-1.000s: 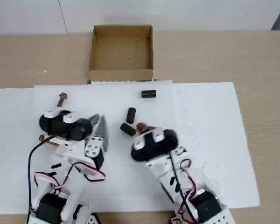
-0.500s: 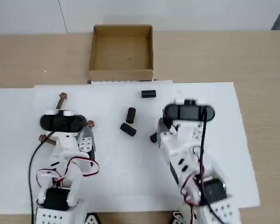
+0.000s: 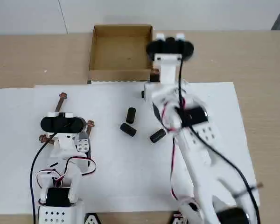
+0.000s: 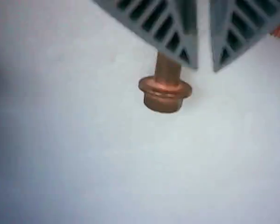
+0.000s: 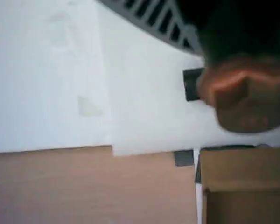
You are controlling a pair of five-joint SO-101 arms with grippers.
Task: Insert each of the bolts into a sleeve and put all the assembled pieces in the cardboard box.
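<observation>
My right gripper [image 3: 154,77] is shut on a black sleeve with a copper bolt in it [image 5: 242,93], held just off the front right corner of the cardboard box [image 3: 121,74]; that box corner [image 5: 242,186] lies close below the piece. My left gripper [image 4: 203,46] hangs low over the white paper, its grey fingers [image 4: 163,23] nearly together. A copper bolt [image 4: 165,93] lies on the paper with its shank under one finger, not between them; the same bolt [image 3: 89,125] lies beside the left arm's head. Three loose sleeves [image 3: 131,115] [image 3: 128,129] [image 3: 157,136] lie mid-paper.
Two more bolts lie on the paper's left side, one toward the back [image 3: 61,99] and one near the left arm [image 3: 43,138]. Another sleeve [image 5: 191,84] lies on the paper near the box, half covered by the right arm. The wooden table [image 3: 252,56] is bare right of the box.
The right arm lifted from the middle of the paper and stretched out to the box's front right corner with its piece. The left arm turned and settled over a bolt.
</observation>
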